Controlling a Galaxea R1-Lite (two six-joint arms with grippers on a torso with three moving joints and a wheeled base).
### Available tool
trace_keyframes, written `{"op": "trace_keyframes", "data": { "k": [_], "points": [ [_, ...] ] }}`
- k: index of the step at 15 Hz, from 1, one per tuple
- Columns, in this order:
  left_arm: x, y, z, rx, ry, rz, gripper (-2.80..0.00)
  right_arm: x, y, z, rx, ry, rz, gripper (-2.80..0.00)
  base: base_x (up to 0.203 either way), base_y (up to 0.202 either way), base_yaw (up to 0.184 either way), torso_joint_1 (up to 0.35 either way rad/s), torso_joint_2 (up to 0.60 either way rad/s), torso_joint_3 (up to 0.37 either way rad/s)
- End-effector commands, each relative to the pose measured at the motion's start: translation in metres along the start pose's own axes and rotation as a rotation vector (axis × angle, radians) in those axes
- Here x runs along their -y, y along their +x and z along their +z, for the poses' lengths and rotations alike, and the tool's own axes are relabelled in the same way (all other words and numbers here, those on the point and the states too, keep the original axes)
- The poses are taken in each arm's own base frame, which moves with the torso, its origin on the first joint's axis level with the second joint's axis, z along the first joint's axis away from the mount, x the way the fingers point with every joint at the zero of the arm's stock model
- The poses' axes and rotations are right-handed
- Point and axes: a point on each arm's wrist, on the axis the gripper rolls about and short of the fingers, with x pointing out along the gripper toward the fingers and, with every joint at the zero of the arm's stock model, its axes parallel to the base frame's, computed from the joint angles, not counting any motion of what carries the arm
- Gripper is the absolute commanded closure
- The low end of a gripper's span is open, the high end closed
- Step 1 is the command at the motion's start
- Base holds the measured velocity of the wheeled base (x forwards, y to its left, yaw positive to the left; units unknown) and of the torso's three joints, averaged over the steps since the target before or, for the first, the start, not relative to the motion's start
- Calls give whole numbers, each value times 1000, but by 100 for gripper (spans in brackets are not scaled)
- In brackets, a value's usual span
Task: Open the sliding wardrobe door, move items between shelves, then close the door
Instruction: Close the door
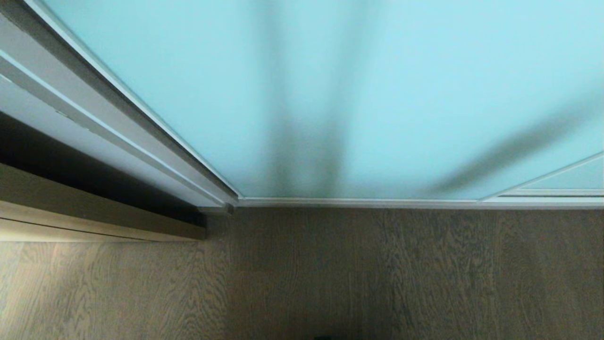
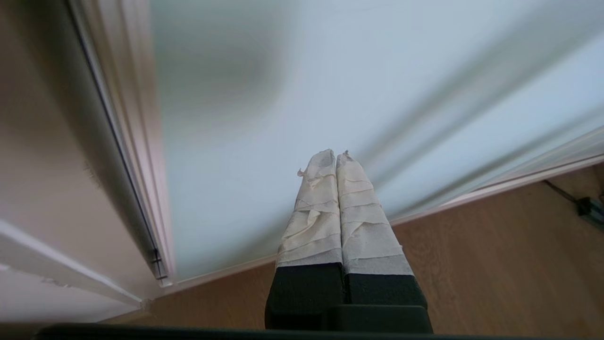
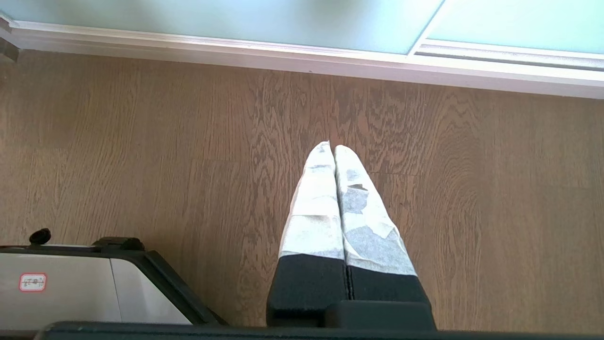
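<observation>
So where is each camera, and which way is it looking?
Head view: up on the robot's head, looking down at the sliding door and floor; no arm shows.
Left wrist view: behind the left gripper, jaws shut, pointing at the door.
Right wrist view: behind the right gripper, jaws shut, pointing down at the floor.
All three share the door's bottom edge and the floor.

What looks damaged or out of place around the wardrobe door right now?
Nothing stands out. The sliding wardrobe door sits closed and straight in its floor track. Both hands are shut and empty: left hand by the glass, right hand over the floor.
</observation>
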Motion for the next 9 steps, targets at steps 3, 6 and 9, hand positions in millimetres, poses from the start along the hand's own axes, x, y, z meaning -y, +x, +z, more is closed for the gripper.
{"op": "trace_keyframes", "data": {
  "k": [3, 6, 9],
  "points": [
    [-3, -12, -13, -40, 3, 17, 0, 0, 0, 0, -1, 0, 0, 0, 0, 0, 0, 0, 0, 0],
    [-12, -23, -19, -65, 35, 113, 0, 0, 0, 0, -1, 0, 0, 0, 0, 0, 0, 0, 0, 0],
    [-19, -37, -34, -101, 66, 202, 0, 0, 0, 0, -1, 0, 0, 0, 0, 0, 0, 0, 0, 0]
  ]
}}
